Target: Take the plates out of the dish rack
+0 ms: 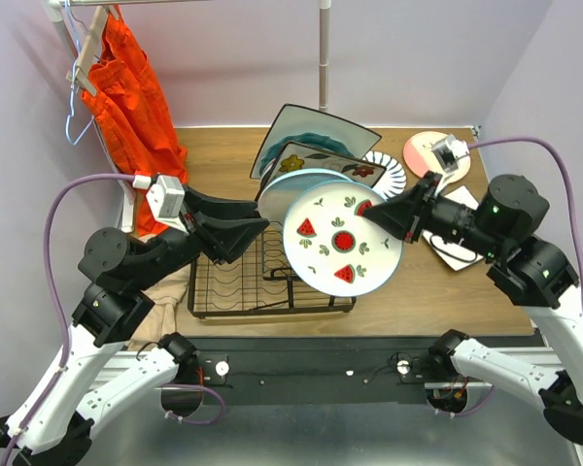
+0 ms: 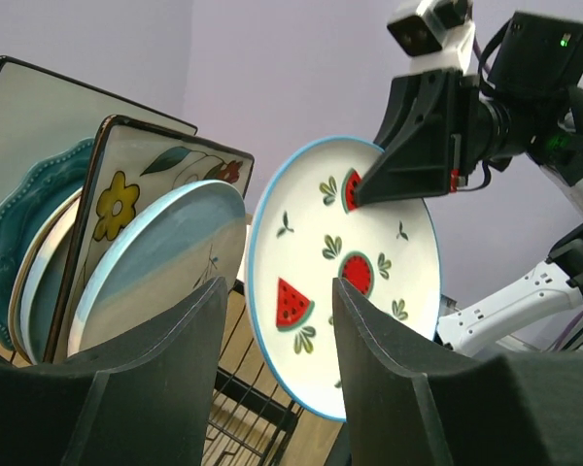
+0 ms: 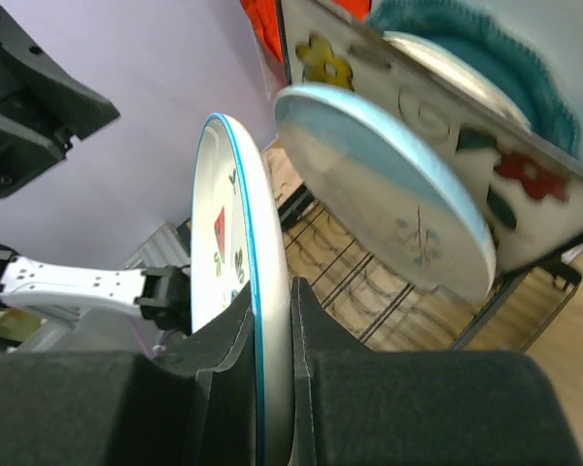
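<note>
In the black wire dish rack (image 1: pixel 235 291) I see, from the left, a blue-rimmed round plate (image 1: pixel 290 189) leaning on edge. A flower-print square plate (image 1: pixel 323 161), a teal scalloped plate (image 2: pixel 8 243) and a large pale square plate (image 1: pixel 293 122) stand behind it toward the far wall. Just right of them is the watermelon plate (image 1: pixel 340 241): round and white, with a thin blue rim, red melon slices and small green leaves. It stands tilted on edge over the rack's right end, and I cannot tell whether its lower rim touches the wires. An orange garment (image 1: pixel 126 92) hangs at the far left, apart from the rack. A stretch of wooden table (image 1: pixel 437 291) runs from the rack's right end toward my right arm. Near the far right corner a black-patterned round plate (image 1: pixel 389 173) and a pink plate (image 1: pixel 423 148) lie flat. My left arm reaches in low from the left, and the left gripper (image 1: pixel 241 233) sits over the rack's left half, jaws half open, holding nothing, pointed at the melon plate's face. My right arm comes in from the right, and the right gripper (image 3: pixel 272 311) pinches the watermelon plate's rim, one finger on each face.
</note>
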